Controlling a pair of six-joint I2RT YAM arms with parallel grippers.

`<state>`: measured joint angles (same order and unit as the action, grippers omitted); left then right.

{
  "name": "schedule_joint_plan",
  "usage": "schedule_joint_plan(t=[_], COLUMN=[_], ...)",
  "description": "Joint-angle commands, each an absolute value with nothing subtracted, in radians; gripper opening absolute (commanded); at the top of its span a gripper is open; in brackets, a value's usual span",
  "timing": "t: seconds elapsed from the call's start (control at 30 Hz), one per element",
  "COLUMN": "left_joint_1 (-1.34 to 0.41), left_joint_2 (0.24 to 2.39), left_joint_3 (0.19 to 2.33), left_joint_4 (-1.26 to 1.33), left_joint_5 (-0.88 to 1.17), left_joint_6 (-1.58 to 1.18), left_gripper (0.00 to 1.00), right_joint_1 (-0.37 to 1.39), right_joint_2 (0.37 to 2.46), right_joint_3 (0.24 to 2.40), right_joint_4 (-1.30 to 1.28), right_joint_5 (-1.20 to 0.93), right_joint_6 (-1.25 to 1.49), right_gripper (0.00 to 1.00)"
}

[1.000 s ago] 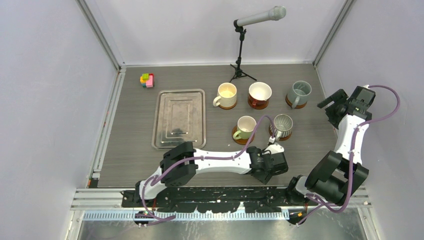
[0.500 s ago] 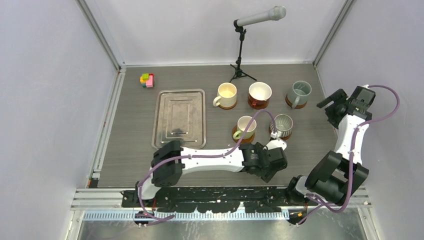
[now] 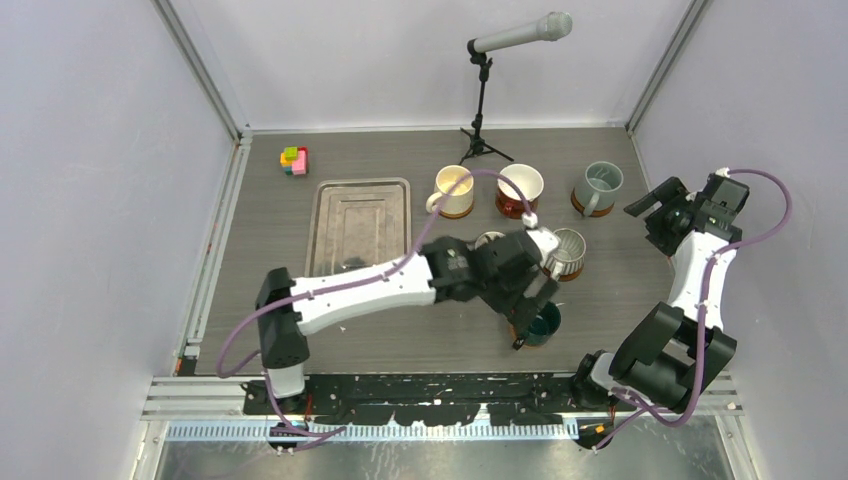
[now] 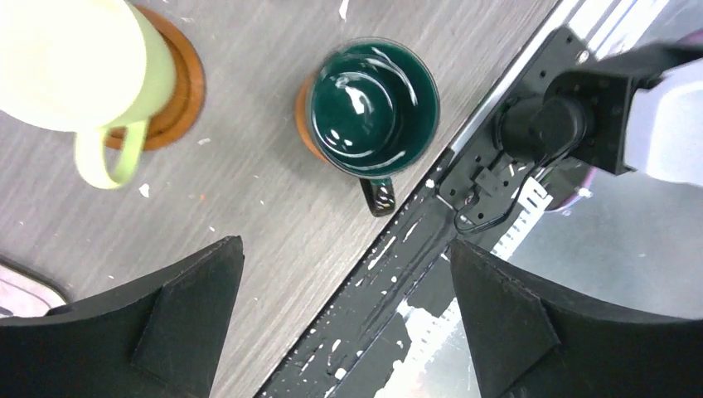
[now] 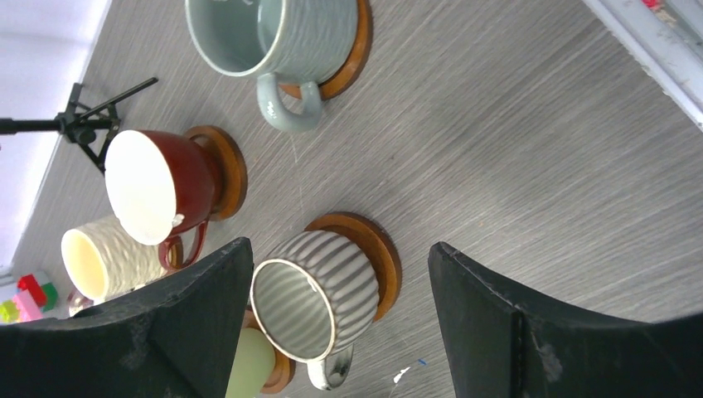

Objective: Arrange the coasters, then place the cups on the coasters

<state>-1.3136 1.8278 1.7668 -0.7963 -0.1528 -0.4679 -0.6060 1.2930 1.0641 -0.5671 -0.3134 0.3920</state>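
Observation:
A dark teal cup [image 4: 373,108] stands upright on a brown coaster [image 4: 303,116] near the table's front rail, handle toward the rail. My left gripper [image 4: 341,257] hangs open above and just short of it, nothing between its fingers; in the top view the left gripper [image 3: 528,318] overlaps that teal cup [image 3: 545,322]. The pale green cup [image 4: 75,58] sits on its coaster [image 4: 189,91]. Cream [image 3: 455,187], red-brown [image 3: 520,186], grey-blue [image 3: 600,183] and ribbed grey [image 3: 567,250] cups each sit on a coaster. My right gripper [image 3: 655,205] is open and empty at the right edge, facing the ribbed cup [image 5: 319,290].
A steel tray [image 3: 358,238] lies left of the cups, with a small coloured block toy [image 3: 294,160] behind it. A microphone stand [image 3: 482,110] rises at the back. The black front rail [image 4: 431,224] runs close beside the teal cup. Walls close both sides.
My left gripper has opened wide and its arm has swung away from the front edge toward the middle, partly uncovering the teal cup on its coaster. The right arm has barely moved.

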Motion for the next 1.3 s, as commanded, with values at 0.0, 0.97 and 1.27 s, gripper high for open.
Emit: schedule_joint_plan(t=[0.0, 0.97, 1.27], left_joint_1=[-1.110, -0.092, -0.104], left_joint_2=[1.719, 1.524, 1.545], left_joint_3=[1.771, 1.527, 1.331], left_joint_4=[-0.760, -0.847, -0.867], left_joint_5=[0.139, 0.367, 0.219], left_joint_6=[-0.388, 0.032, 0.344], left_gripper=[0.99, 1.00, 1.00], right_joint_1=[-0.610, -0.381, -0.341], right_joint_2=[1.250, 1.268, 1.266], right_joint_3=[1.060, 1.164, 1.137], right_joint_4=[-0.519, -0.666, -0.657], right_joint_5=[-0.426, -0.466, -0.442], right_joint_6=[0.349, 0.095, 0.089], right_gripper=[0.82, 0.82, 0.82])
